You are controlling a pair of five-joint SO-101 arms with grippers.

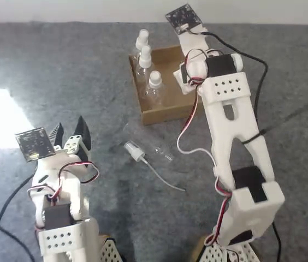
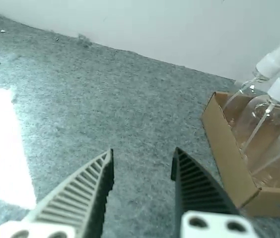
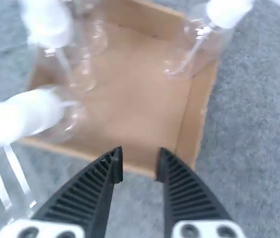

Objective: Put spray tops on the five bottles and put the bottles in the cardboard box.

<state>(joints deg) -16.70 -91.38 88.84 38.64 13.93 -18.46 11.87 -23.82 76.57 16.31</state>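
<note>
Likely next: grip spray top (image 1: pixel 134 149) by head, feed tube straight down neck of clear uncapped bottle (image 1: pixel 163 154) beside it. White head, long thin tube, lying on tabletop (image 1: pixel 88 65) near cardboard box (image 1: pixel 167 114) holding four capped bottles (image 1: pixel 155 90). Left fingers (image 2: pixel 88 191) parted, empty; right fingers (image 3: pixel 93 191) parted, empty, over box.

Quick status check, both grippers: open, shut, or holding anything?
Left gripper: open, holding nothing.
Right gripper: open, holding nothing, above the cardboard box edge.
</note>
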